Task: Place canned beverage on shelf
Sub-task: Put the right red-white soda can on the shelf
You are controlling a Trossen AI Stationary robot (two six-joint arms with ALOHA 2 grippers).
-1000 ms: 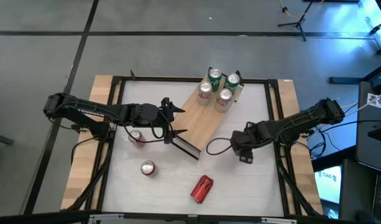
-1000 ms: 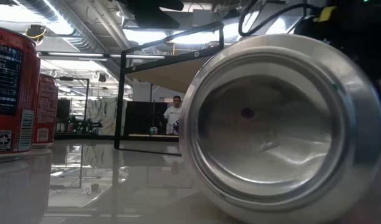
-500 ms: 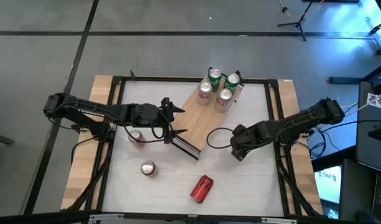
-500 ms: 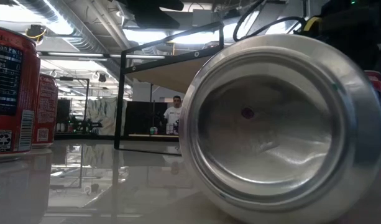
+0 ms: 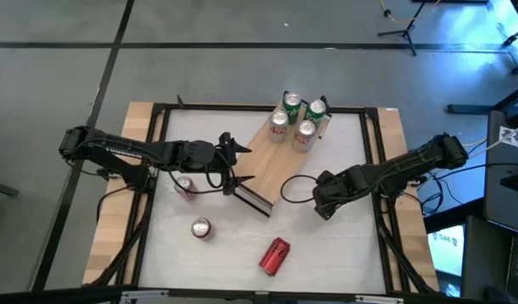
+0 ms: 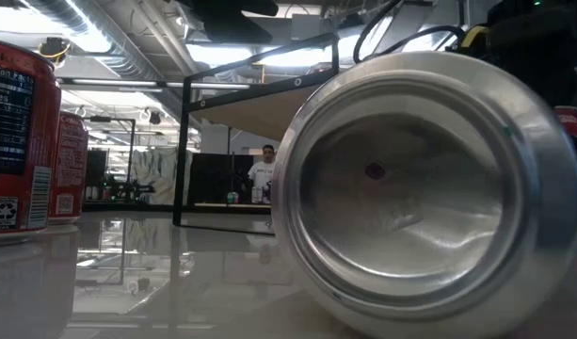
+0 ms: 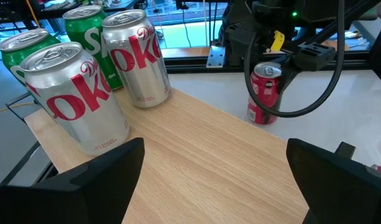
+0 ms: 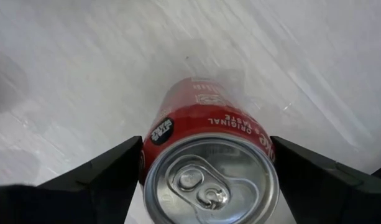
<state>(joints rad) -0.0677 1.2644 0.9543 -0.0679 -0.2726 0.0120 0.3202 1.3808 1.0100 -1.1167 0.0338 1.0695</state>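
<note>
Beside the shelf [image 5: 271, 169], on its right, the right end effector [image 5: 324, 201] is lowered over an upright red can [image 8: 209, 155] that stands on the white surface [image 5: 343, 253]. Its fingers [image 8: 103, 180] are spread wide and set to either side of the can; no squeeze on the can can be made out, so it is taken as open and empty.

The step in hand is judged to be the grasp of this can. Four cans [image 5: 294, 118] are already stood at the far end of the shelf, and the near part of the board is bare.

Next, closing on the can's wall is called for, then a lift clear of the shelf's edge and a level carry onto the bare wood.

The left end effector [image 5: 235, 165] is held open above the near end of the shelf, holding nothing, and may have to be avoided.
</note>
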